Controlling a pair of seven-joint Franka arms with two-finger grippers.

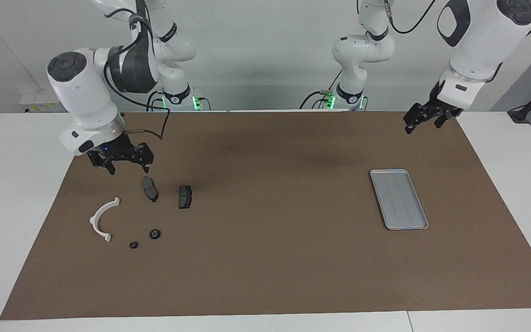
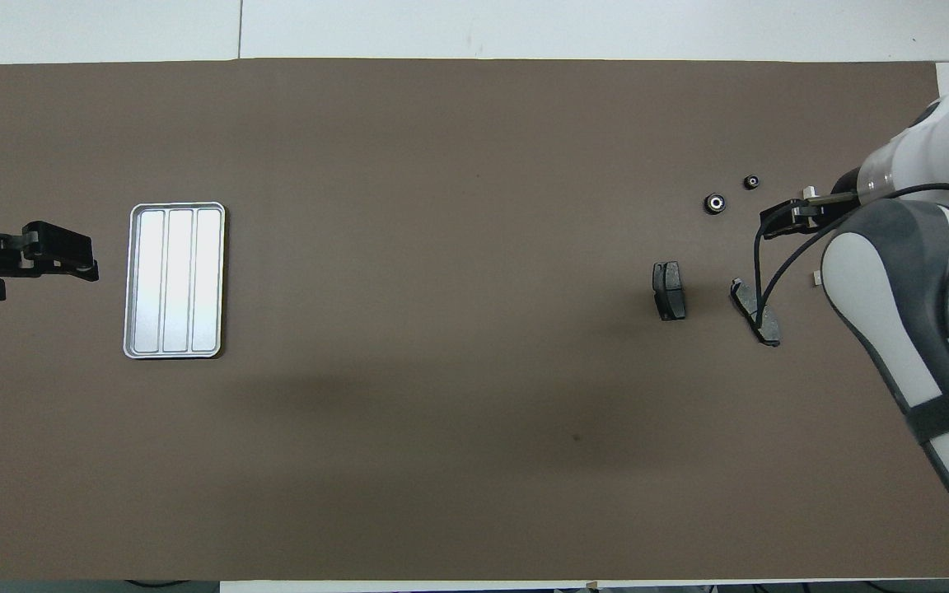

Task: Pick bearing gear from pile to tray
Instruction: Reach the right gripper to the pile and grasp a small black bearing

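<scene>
- Bearing gear (image 1: 155, 234), a small black round piece with a pale centre, lies on the brown mat (image 1: 270, 258) in the pile, farther from the robots than the two brake pads (image 1: 150, 189).
- A smaller black round piece (image 1: 133, 245) sits just beside the gear, between it and the white arc (image 1: 102, 219).
- Tray (image 1: 399, 199) lies well apart from the gear, toward the left arm's end of the table, with nothing in it.
- Right gripper (image 1: 127, 167) hangs over the mat near the brake pads, fingers spread wide, holding nothing.
- Left gripper (image 1: 424, 121) waits over the mat's edge, apart from the tray, open and holding nothing.
</scene>
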